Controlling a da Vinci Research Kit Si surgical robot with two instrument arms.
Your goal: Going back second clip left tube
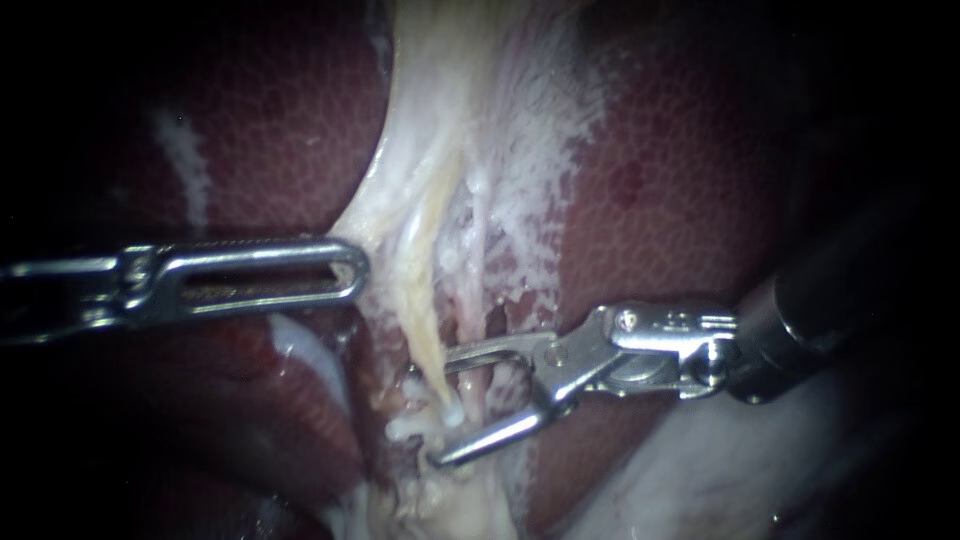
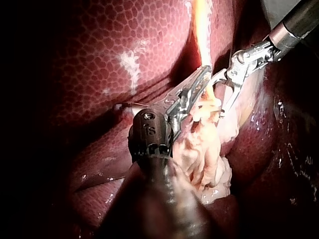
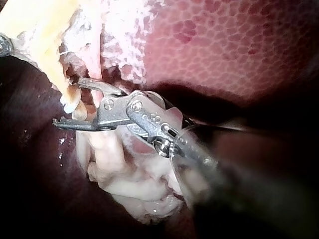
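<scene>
Closest in, my right instrument (image 1: 440, 412) comes in from the right with its jaws spread apart. They grip nothing. The lower end of the left tube (image 1: 425, 310), a yellowish strand running down through the pale tissue sheet (image 1: 470, 120), lies in the gap between them, and the right wrist view shows the same. I can make out no clip for certain on that strand. Small whitish lumps sit at its foot, too unclear to name. With the jaws open and empty, I judge that the clip has been placed and what is left is to draw the instrument back clear of the tube.

The lower jaw lies close against ragged clumped tissue (image 1: 440, 500), and a pinker strand (image 1: 478, 290) stands just beside the tube, behind the upper jaw. Either could snag on the way out.

Farther back, my left instrument (image 1: 358, 272) has its slotted jaws closed on the sheet's edge, which looks taut. Behind everything lies the mottled red liver (image 1: 680, 200).
</scene>
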